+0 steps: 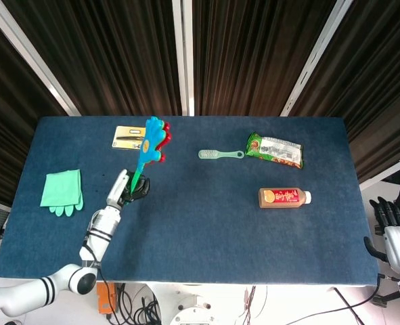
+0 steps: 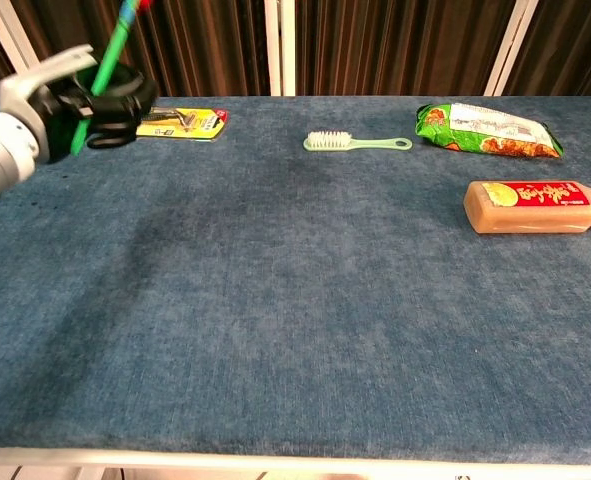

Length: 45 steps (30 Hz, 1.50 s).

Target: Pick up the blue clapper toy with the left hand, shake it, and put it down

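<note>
blue clapper toy (image 1: 152, 139): hand-shaped blue paddle with red and teal layers behind it, on a slim green handle. raised off the desk (image 1: 206, 230), handle steeply upright, paddle end topmost, in the head view overlapping the right end of the yellow razor pack (image 1: 132, 137). in the chest view only the green handle (image 2: 103, 72) visible, paddle cut off at the top edge.

left robot hand (image 1: 127, 189): clenched round the lower end of the green handle, fingers wrapped tight, grasping the toy. in the head view below the yellow razor pack, between the pack and the near desk edge; in the chest view just left of the pack, lifted above the desk.

right robot hand (image 1: 393, 227): off the desk's right edge, well apart from the yellow razor pack, dark fingers pointing up, touching nothing; how far spread, cannot tell.

also on the desk: green gloves (image 1: 61, 191) left of the razor pack, green brush (image 1: 220, 154) to the pack's right, snack bag (image 1: 274, 149) further right, bottle (image 1: 284, 197) lying on its side beyond that.
</note>
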### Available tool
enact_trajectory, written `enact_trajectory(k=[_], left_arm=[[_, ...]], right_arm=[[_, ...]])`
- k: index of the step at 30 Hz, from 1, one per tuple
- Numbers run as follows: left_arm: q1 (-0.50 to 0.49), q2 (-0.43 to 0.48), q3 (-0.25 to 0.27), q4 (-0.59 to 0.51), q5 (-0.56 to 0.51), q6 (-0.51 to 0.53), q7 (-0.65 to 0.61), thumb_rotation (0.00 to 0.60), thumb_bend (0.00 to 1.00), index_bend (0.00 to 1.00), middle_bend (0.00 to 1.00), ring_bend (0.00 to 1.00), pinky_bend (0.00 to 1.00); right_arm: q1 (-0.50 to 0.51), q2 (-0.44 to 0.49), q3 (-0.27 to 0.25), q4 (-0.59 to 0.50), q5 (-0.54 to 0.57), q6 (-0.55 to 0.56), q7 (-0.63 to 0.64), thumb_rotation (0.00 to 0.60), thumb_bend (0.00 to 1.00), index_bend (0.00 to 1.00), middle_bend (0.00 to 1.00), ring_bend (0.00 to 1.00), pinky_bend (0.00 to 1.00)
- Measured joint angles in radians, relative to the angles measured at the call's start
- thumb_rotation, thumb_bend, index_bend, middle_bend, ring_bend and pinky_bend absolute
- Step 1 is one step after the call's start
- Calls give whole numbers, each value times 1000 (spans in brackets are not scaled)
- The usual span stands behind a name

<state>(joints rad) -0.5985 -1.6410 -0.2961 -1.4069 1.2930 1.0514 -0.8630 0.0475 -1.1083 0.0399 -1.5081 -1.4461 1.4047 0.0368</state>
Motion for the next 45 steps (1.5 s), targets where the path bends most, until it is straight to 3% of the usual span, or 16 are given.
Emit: enact_trajectory(k=[4, 7, 12, 15, 18, 21, 28, 32, 35, 38, 45], left_arm=[[9, 64, -4, -15, 109, -1, -410, 600, 594, 1000, 1000, 1000, 1000], [10, 82, 1, -5, 147, 1, -595, 600, 592, 1000, 1000, 1000, 1000], [5, 92, 19, 30, 201, 2, -682, 600, 593, 1000, 1000, 1000, 1000], [-3, 98, 37, 54, 238, -8, -607, 600, 594, 1000, 1000, 1000, 1000], [-15, 105, 55, 75, 272, -23, -431, 600, 594, 1000, 1000, 1000, 1000], [-27, 115, 73, 90, 300, -41, -156, 600, 595, 1000, 1000, 1000, 1000], [-57, 142, 115, 110, 336, -84, 651, 600, 596, 1000, 1000, 1000, 1000], [-69, 152, 132, 114, 335, -98, 917, 600, 596, 1000, 1000, 1000, 1000], [-71, 155, 133, 108, 320, -95, 1007, 600, 596, 1000, 1000, 1000, 1000], [-69, 157, 126, 98, 298, -82, 997, 600, 597, 1000, 1000, 1000, 1000], [-57, 147, 91, 112, 261, 4, 681, 600, 601, 1000, 1000, 1000, 1000]], right_arm=[[3, -4, -1, -6, 0, -4, -10, 600, 296, 0, 0, 0, 0], [5, -5, -1, -10, -1, -6, -17, 600, 296, 0, 0, 0, 0], [5, 0, -1, -13, 3, -8, -22, 600, 296, 0, 0, 0, 0], [5, 1, 0, -14, 6, -9, -21, 600, 296, 0, 0, 0, 0], [6, 0, -1, -13, 6, -14, -20, 600, 297, 0, 0, 0, 0], [8, -1, -3, -13, 8, -19, -20, 600, 297, 0, 0, 0, 0], [5, 4, -2, -15, 7, -12, -17, 600, 298, 0, 0, 0, 0], [4, 4, -2, -14, 7, -10, -14, 600, 299, 0, 3, 0, 0], [5, 4, -2, -13, 9, -13, -14, 600, 299, 0, 7, 0, 0], [7, 3, -2, -13, 10, -17, -16, 600, 299, 0, 11, 0, 0], [6, 1, -1, -13, 11, -12, -19, 600, 299, 0, 16, 0, 0]])
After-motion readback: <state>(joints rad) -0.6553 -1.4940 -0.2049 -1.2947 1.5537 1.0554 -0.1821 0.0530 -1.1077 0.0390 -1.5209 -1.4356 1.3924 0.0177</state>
